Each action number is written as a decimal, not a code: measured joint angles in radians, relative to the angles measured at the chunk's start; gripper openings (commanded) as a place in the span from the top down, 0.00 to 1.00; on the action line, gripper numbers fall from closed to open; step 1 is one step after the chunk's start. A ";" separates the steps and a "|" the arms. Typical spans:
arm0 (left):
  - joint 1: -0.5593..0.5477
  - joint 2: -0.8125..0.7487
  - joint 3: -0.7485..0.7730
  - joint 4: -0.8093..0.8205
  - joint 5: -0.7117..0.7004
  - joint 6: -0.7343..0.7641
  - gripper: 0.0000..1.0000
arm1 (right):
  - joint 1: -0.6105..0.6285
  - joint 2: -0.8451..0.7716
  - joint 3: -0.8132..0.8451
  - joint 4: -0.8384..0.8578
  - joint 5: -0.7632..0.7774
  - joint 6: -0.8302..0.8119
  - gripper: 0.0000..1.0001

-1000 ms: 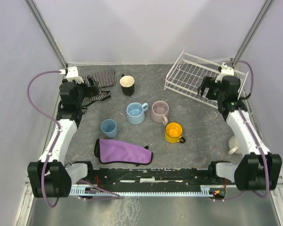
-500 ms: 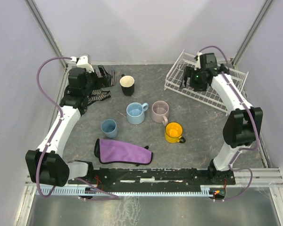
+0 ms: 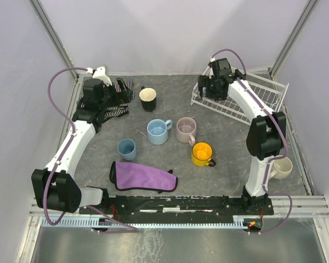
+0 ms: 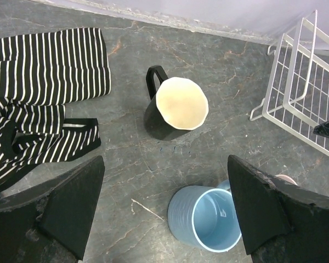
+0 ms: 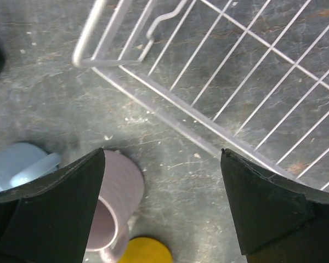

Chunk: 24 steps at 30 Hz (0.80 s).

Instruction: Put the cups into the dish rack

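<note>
Five cups stand mid-table: black with cream inside [image 3: 147, 98], light blue mug [image 3: 158, 131], pale pink mug [image 3: 185, 129], yellow mug [image 3: 202, 154] and dusty-blue handleless cup [image 3: 126, 148]. A cream mug [image 3: 281, 167] stands at the right edge. The white wire dish rack [image 3: 228, 115] sits back right with no cup in it. My left gripper [image 3: 120, 89] is open and empty over the striped cloth, left of the black cup [image 4: 178, 107], with the light blue mug [image 4: 205, 216] below its jaws. My right gripper [image 3: 206, 91] is open and empty at the rack's left corner [image 5: 170, 118], above the pink mug [image 5: 112, 208].
A striped cloth [image 3: 112, 101] lies back left under my left gripper. A purple cloth [image 3: 142, 176] lies at the front. Purple-grey walls close in the left, back and right sides. The right arm reaches across the rack's near side.
Both arms have shifted over the table. The right gripper swung left to the rack's left corner, uncovering the cream mug. The left gripper moved toward the black cup.
</note>
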State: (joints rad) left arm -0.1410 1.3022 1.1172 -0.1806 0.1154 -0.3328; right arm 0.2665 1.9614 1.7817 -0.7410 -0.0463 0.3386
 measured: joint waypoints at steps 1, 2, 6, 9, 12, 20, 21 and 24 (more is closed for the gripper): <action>0.000 0.000 0.000 0.000 0.000 0.000 0.01 | 0.000 0.016 0.005 0.000 0.013 -0.017 0.05; 0.000 0.000 0.000 0.000 0.000 0.000 0.01 | 0.000 0.027 0.007 0.001 0.021 -0.028 0.06; 0.000 0.000 0.000 0.000 0.000 0.001 0.01 | 0.000 0.089 0.034 -0.001 0.052 -0.082 0.09; 0.000 0.000 -0.002 0.000 0.000 0.002 0.01 | 0.001 0.129 0.056 0.000 0.072 -0.120 0.13; 0.000 0.000 -0.006 -0.001 -0.001 0.003 0.01 | 0.002 0.144 0.066 0.000 0.090 -0.150 0.17; 0.000 0.000 -0.011 -0.005 -0.005 0.009 0.01 | 0.007 0.135 0.024 0.024 0.097 -0.187 0.53; 0.000 0.000 -0.011 -0.005 -0.005 0.009 0.01 | 0.007 0.126 0.000 0.042 0.095 -0.201 0.54; 0.000 0.000 -0.013 -0.004 -0.005 0.009 0.01 | 0.009 0.087 -0.062 0.087 0.081 -0.241 0.58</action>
State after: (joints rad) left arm -0.1410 1.3025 1.1046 -0.1848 0.1104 -0.3241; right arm 0.2752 2.0483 1.7199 -0.6540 0.0345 0.0971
